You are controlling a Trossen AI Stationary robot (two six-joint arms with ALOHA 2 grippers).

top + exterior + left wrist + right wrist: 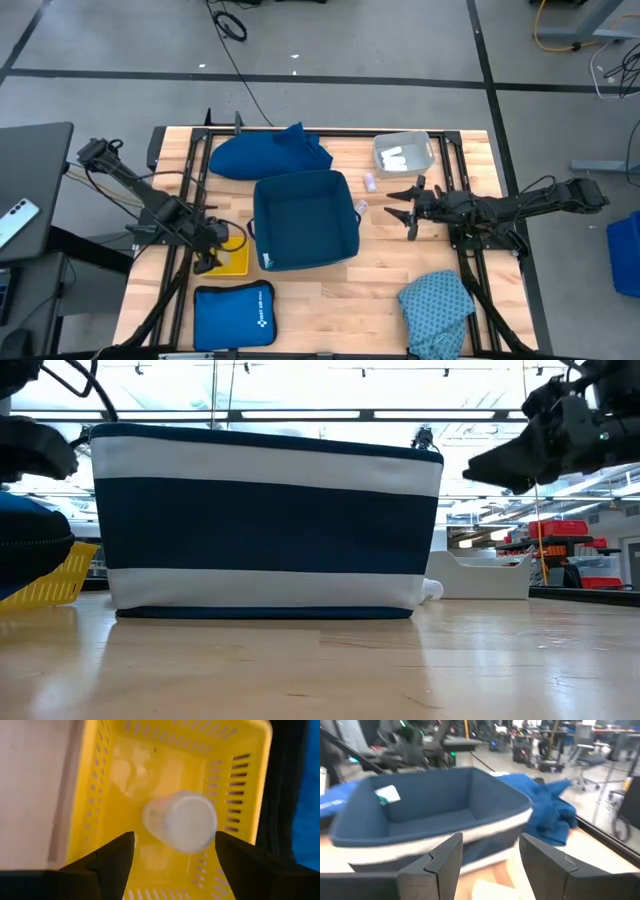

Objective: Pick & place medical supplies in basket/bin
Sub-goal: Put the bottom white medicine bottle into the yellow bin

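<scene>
A small yellow basket [232, 258] stands left of the big blue-and-white basket [305, 220]. A white roll [182, 820] lies inside the yellow basket [125, 775]. My left gripper [172, 865] hangs open just above it, one finger on each side, apart from the roll. My right gripper [395, 203] hovers open at the blue basket's right side [420, 815], holding nothing. More white rolls lie in a white tray [403, 152]. Tiny vials [368, 182] rest on the table. A dark-blue cloth [270, 155] lies at the far side, a teal speckled cloth [438, 305] at the near right.
A flat bright-blue zip pouch [233, 315] lies near the front left, just before the yellow basket. A small white item [490, 887] lies on the wood under my right gripper. Bare wood shows in front of the blue basket [270, 520].
</scene>
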